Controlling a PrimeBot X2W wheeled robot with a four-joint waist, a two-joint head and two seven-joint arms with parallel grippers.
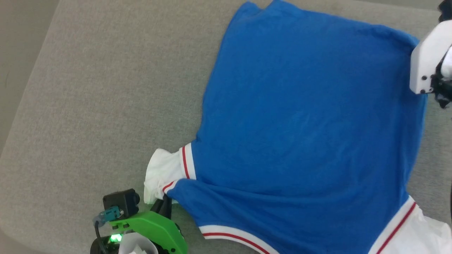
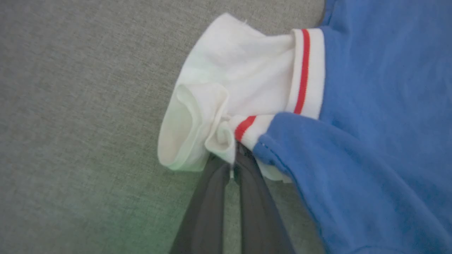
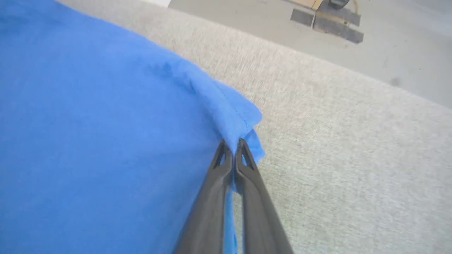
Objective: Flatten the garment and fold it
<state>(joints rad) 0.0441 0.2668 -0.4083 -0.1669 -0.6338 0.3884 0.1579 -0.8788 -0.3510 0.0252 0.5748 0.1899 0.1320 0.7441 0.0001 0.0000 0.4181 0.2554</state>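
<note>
Across the grey fabric-covered cushion (image 1: pixel 106 106) lies the garment (image 1: pixel 303 141), a bright blue shirt spread mostly flat, with its white, red-striped trim on the side toward the robot. Its near-left sleeve (image 1: pixel 164 173) is bunched into a rumpled white wad just off the blue body. The left gripper (image 2: pixel 232 160) has its two dark fingers pinched together on a fold of that white cloth, right beside the red-striped band. A ridge of blue fabric runs from that pinch along the garment's near edge. The opposite sleeve (image 1: pixel 420 229) spills off the garment's near-right corner. At the garment's far-right corner the right gripper (image 3: pixel 233 148) is clamped tight on the stitched blue edge, which puckers up a little at the fingertips. A white arm casing (image 1: pixel 429 56) stands over that same corner, and a green wrist housing (image 1: pixel 152 225) sits just short of the bunched sleeve. Past the cushion's edge beyond the garment, pale floor (image 3: pixel 388 46) shows.
</note>
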